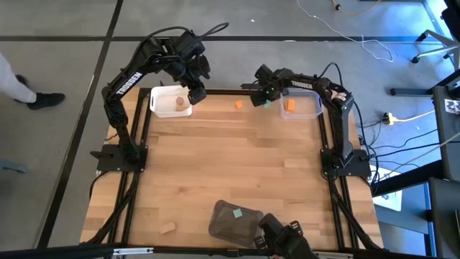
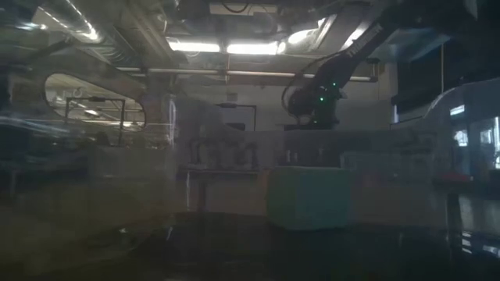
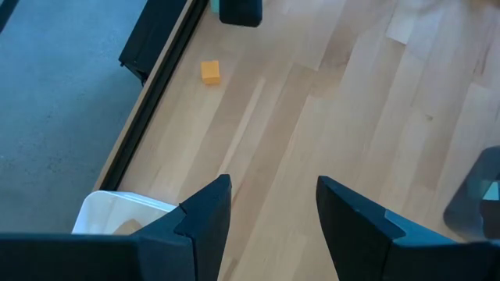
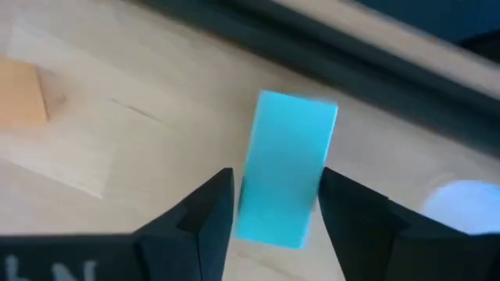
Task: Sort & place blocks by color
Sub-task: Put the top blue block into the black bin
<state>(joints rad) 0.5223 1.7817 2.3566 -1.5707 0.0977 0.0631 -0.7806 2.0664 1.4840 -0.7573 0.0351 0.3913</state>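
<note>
Right gripper (image 4: 272, 209) straddles a teal block (image 4: 285, 168); left gripper (image 3: 272, 204) hangs released. Trays partly filled; orange block (image 1: 238, 105) and wood block (image 1: 167, 228) remain on the table (image 1: 230, 165).

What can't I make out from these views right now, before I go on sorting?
- White tray, high view: the left gripper overhangs its corner; only two pale blocks show inside.
- Clear tray, high view: the right arm crosses it; one orange block shows.
- Teal block, right wrist view: between the right gripper fingers; contact with the table is hidden.
- Dark tray, high view: a camera mount covers one corner.
- Low view: murky glare; a teal block discernible.
</note>
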